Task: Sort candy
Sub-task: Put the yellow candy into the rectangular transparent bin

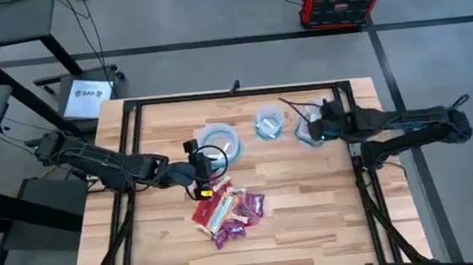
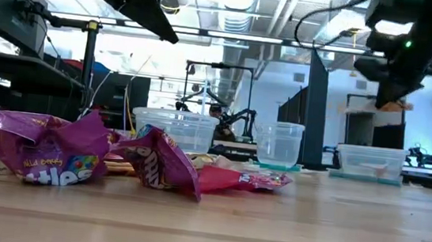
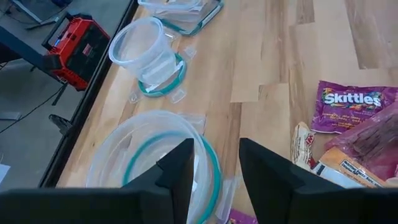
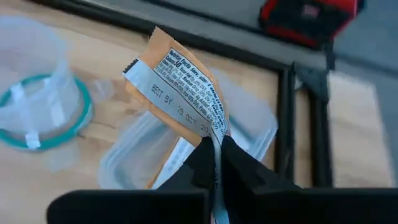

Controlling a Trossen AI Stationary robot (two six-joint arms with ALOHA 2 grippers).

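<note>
- We see the left arm reaching in from nine o'clock across the pale wooden table (image 1: 311, 220), its wrist low and level, and the left gripper (image 1: 208, 170) sits near the table's centre.
- Its two dark fingers (image 3: 180, 171) stand apart with nothing between them, hanging over the rim of the wide round clear container with a teal ring (image 1: 219, 141), which lies just toward twelve o'clock of the gripper.
- The heap of red, magenta and purple candy packets (image 1: 228, 210) lies on the wood just toward six o'clock of the left gripper; one purple Skittles packet (image 3: 351, 106) lies flat at the heap's edge, and an orange-white bar wrapper (image 3: 345, 173) rests among the others.
- The right arm stretches in from three o'clock, elbow bent outside the table's edge, forearm roughly level.
- The right gripper (image 4: 217, 155) is pinched tight on the lower edge of an orange wrapper with a silvery printed seam (image 4: 180, 87), holding it up in the air.
- That wrapper hangs above the shallow rectangular clear container (image 4: 249, 134) near the table's two o'clock corner.
- A small tall round clear tub on a teal lid (image 1: 269, 122) stands between the two other containers, apart from both.
</note>
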